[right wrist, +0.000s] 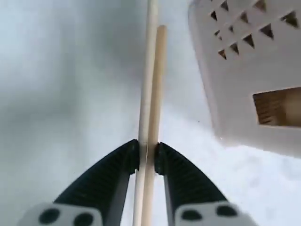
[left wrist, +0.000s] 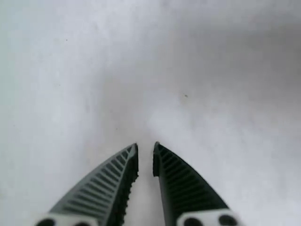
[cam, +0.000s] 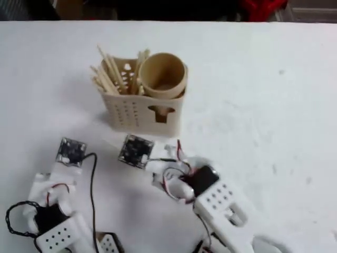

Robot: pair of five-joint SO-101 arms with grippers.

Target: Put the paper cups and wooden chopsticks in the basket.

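The bench (cam: 274, 79) is white and the room (cam: 158, 8) behind it is dark. The right claw (right wrist: 147, 157) pinches two chopsticks (right wrist: 155, 84), just beside the basket (cam: 131, 113) with a cup (cam: 162, 76) inside. The left claw (left wrist: 145, 157) is empty, its tips a little apart.

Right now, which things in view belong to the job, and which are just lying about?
Job:
basket
cup, in the basket
chopsticks, standing in the basket
chopstick pair, clamped in the right gripper beside the basket
left gripper, holding nothing

Lying about:
table
red thing, beyond the table's far edge
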